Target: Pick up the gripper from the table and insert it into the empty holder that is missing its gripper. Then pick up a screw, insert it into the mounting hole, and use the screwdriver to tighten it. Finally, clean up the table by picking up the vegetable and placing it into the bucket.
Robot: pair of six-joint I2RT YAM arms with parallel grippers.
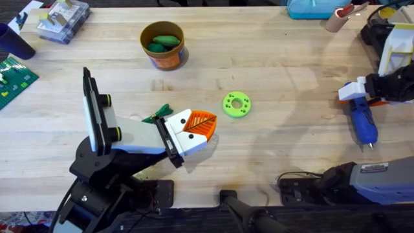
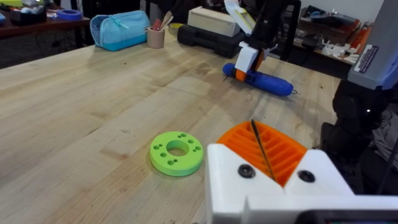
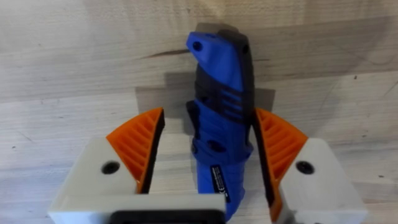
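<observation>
right gripper (image 3: pixel 204 158): jaws spread wide, straddling the blue cylindrical power screwdriver (image 3: pixel 221 118) | its long axis runs straight between the pads, right edge of overhead | left gripper (image 1: pixel 194 133): pads pinched together, mid-frame, nowhere near

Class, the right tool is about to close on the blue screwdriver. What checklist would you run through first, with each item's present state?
1. Right tool open: ok, orange pads stand apart.
2. Screwdriver between the pads: ok, with a gap on the left side only.
3. Screwdriver lying flat on the table: ok.
4. Left tool clear of it: ok, far off beside the lime-green disc.
5. Screw seated in its mounting hole: cannot tell.
</observation>
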